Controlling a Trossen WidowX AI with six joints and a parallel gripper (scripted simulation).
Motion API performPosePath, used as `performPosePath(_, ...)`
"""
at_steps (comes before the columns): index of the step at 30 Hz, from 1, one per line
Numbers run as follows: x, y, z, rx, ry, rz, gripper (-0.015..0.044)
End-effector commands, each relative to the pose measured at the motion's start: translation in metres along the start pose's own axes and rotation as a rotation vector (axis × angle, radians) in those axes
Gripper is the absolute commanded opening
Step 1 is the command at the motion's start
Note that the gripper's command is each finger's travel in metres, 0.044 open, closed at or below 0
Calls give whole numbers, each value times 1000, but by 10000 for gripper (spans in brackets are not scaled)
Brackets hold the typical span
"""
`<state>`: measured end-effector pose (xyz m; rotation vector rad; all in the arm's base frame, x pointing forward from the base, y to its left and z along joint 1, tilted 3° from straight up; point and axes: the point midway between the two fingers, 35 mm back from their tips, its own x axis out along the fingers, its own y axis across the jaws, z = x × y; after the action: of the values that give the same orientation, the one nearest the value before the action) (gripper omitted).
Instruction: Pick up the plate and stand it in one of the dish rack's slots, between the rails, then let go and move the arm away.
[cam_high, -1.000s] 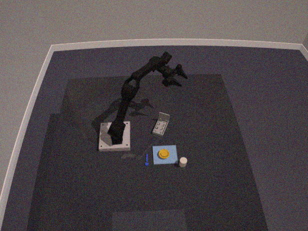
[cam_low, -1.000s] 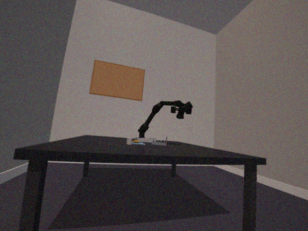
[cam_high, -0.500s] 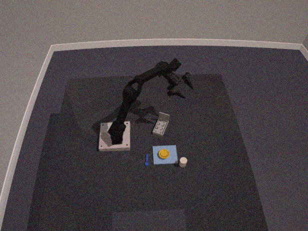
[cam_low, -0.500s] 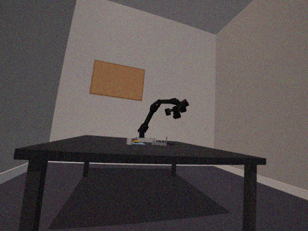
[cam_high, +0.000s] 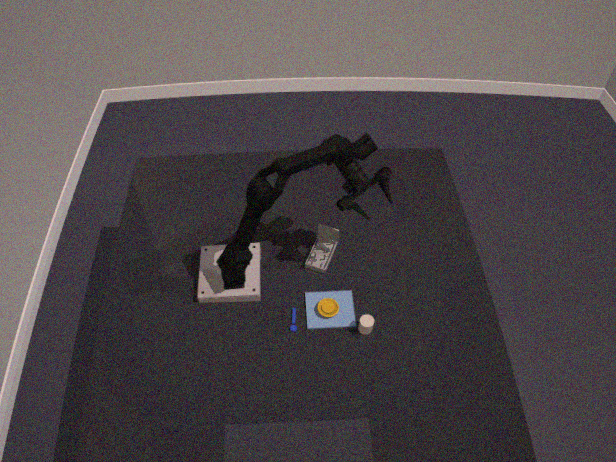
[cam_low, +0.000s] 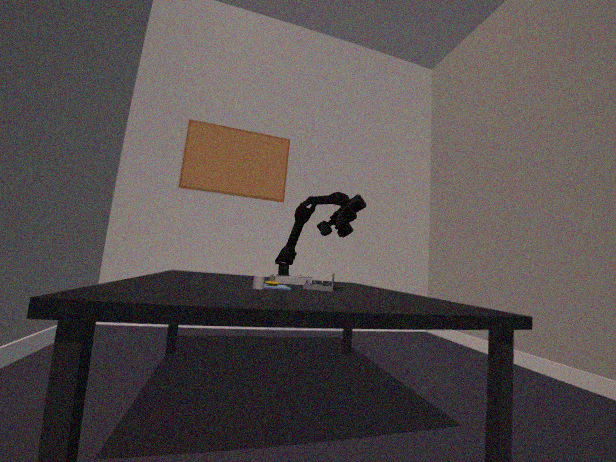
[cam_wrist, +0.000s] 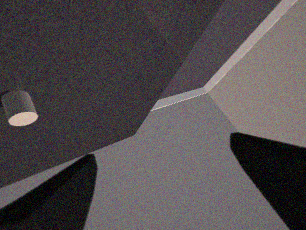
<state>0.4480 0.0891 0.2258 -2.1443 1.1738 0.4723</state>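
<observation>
While the plate remains unracked, the items are noted from left to right as the top view gives them; the white base plate (cam_high: 254, 295) carries the arm (cam_high: 260, 195) (cam_low: 298, 227); a blue spoon (cam_high: 294, 319) lies just beside a light-blue mat (cam_high: 345, 320) (cam_low: 281, 288); the yellow plate (cam_high: 328, 307) (cam_low: 272, 283) lies flat on that mat, round, with no long axis to align to; the dish rack (cam_high: 322, 255) (cam_low: 320, 286) stands near the mat, towards the raised gripper; a white cylinder (cam_high: 366, 324) (cam_low: 258, 283) (cam_wrist: 21, 109) stands beside the mat's far corner; the gripper (cam_high: 380, 210) (cam_low: 334, 232) (cam_wrist: 163, 150) hangs high, jaws spread, holding nothing; the plate lies well below it, beyond the rack; the coming move, in this inspector's judgement, requires travel past the rack, then descent to the rim.
</observation>
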Motion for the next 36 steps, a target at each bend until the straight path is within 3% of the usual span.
performPosePath(1, 12, 12, -8, 84, -33, 48, 400)
performPosePath(36, 75, 132, -67, 987, -188, 579, 400)
